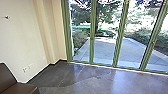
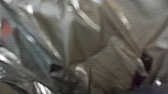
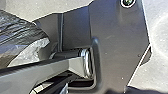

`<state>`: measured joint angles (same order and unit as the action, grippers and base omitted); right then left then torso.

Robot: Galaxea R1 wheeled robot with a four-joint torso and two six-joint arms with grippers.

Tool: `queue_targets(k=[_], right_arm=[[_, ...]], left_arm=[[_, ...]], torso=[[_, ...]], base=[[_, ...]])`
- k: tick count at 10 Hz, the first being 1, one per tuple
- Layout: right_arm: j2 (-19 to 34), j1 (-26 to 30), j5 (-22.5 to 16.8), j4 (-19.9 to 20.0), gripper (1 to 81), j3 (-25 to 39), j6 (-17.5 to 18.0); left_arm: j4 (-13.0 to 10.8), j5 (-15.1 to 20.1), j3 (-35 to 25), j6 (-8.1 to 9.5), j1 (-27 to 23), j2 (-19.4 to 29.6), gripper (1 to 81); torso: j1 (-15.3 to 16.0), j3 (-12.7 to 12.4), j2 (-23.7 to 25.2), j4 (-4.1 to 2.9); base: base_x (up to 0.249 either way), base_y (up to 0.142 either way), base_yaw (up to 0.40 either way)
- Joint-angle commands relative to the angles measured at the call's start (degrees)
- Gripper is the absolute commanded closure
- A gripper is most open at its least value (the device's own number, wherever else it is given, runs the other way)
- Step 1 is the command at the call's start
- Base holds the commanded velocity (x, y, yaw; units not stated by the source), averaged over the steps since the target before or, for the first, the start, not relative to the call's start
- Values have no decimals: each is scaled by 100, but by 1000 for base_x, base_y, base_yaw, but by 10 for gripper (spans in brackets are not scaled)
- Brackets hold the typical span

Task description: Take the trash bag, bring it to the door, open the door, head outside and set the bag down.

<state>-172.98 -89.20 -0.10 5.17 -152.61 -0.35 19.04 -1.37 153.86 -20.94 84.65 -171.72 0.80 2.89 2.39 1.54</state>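
plastic, crumpled and shiny, the trash bag (image 2: 112, 62) is close before the left wrist camera; green-framed glass doors (image 1: 92, 37) stand beyond the floor (image 1: 100, 82). i cannot tell how open either gripper is, or what it holds.

Building interior, lounge-like: brown seat (image 1: 17, 88) near left; smooth floor (image 1: 100, 81); green-framed glass doors (image 1: 92, 37) far, paved walk (image 1: 106, 50) beyond.

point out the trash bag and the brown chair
Dark, crinkled plastic trash bag (image 3: 21, 30), right wrist view: on its wrinkled side
Brown, smooth-surfaced chair (image 1: 6, 78), head view: on its slanted backrest
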Motion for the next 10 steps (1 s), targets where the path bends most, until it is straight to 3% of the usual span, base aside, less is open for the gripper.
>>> queue_targets(k=[1, 10], right_arm=[[-19, 223, -351, -25, 10, 22, -9], [-63, 143, -342, -16, 10, -13, -9]], left_arm=[[12, 330, -5, -6, -278, 49, 811], [-15, 330, -5, -41, -278, -3, 811]], torso=[[0, 0, 0, 0], [-2, 0, 0, 0]], base=[[0, 0, -314], [0, 0, -322]])
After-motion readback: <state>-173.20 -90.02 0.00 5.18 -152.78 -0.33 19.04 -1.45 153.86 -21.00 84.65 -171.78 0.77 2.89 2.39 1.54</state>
